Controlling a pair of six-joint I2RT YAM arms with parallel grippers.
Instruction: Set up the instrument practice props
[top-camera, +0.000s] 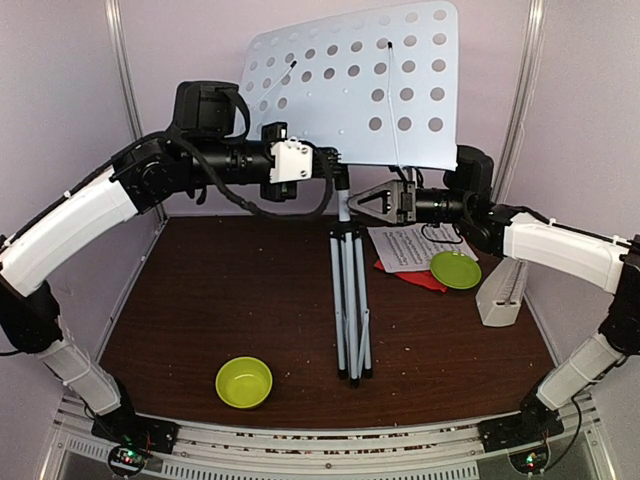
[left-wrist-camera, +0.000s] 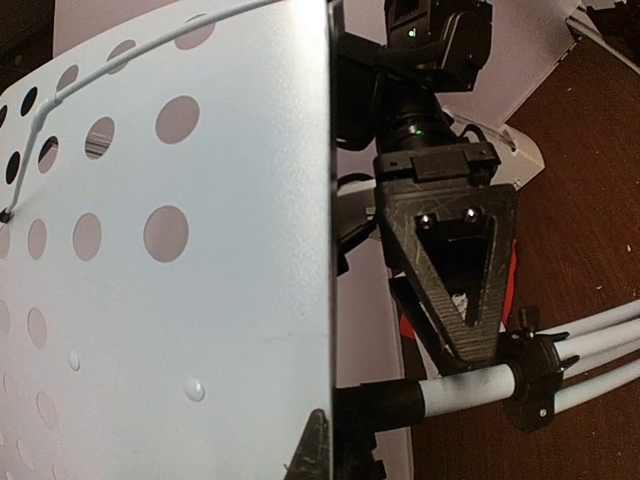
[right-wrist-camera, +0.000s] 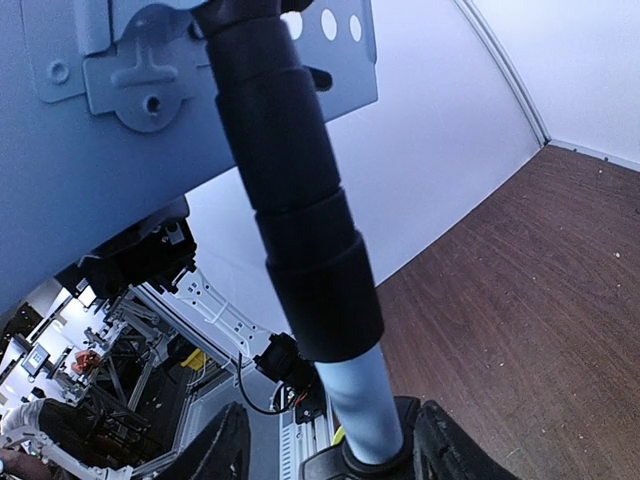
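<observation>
My left gripper (top-camera: 338, 180) is closed on the stand (top-camera: 350, 80), at the lower edge of its plate beside the pole top. My right gripper (top-camera: 355, 200) has its fingers (right-wrist-camera: 225, 445) apart, one on each side of the pole (right-wrist-camera: 360, 400), with a small gap on both sides. The stand is upright in the middle of the table (top-camera: 200, 300), its legs folded together. The pages (top-camera: 405, 245) lie toward the far right corner, and the metronome (top-camera: 500, 290) is at the right edge.
</observation>
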